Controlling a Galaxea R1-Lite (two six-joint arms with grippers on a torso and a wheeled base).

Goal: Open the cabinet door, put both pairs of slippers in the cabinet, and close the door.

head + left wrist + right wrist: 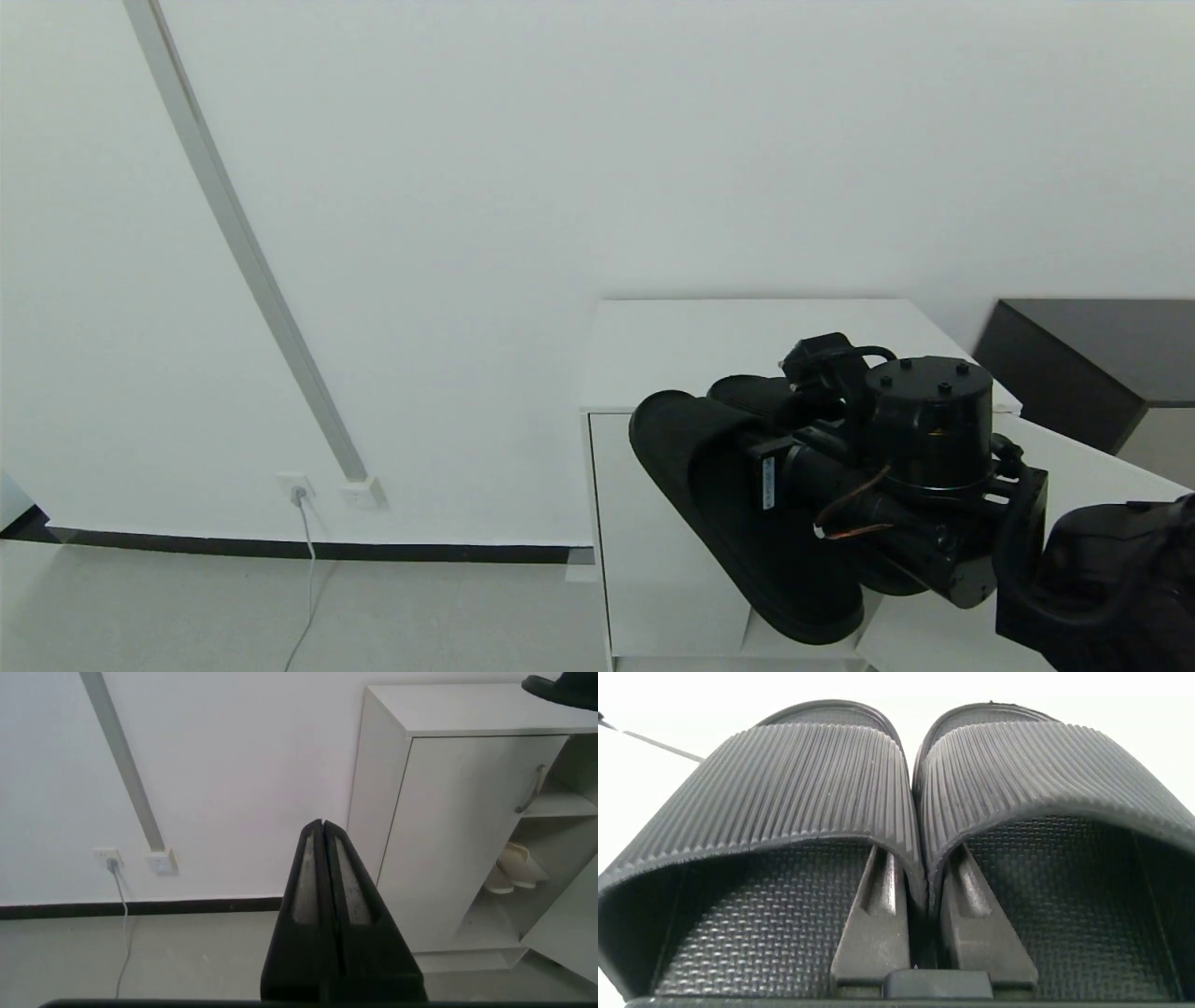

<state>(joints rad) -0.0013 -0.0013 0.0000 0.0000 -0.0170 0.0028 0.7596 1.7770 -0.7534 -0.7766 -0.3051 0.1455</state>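
My right gripper (918, 873) clamps the black slippers (747, 504) together, one finger inside each, near the white cabinet (653, 523). My left gripper (322, 835) is closed, empty.

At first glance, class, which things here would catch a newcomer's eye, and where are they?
A pair of black slippers hangs pinched in the right gripper, in front of the white cabinet. A pale pair lies inside the cabinet's open side.

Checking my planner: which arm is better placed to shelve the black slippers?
Right: the right end effector grips the black slippers by the open cabinet; the left end effector is shut, empty.
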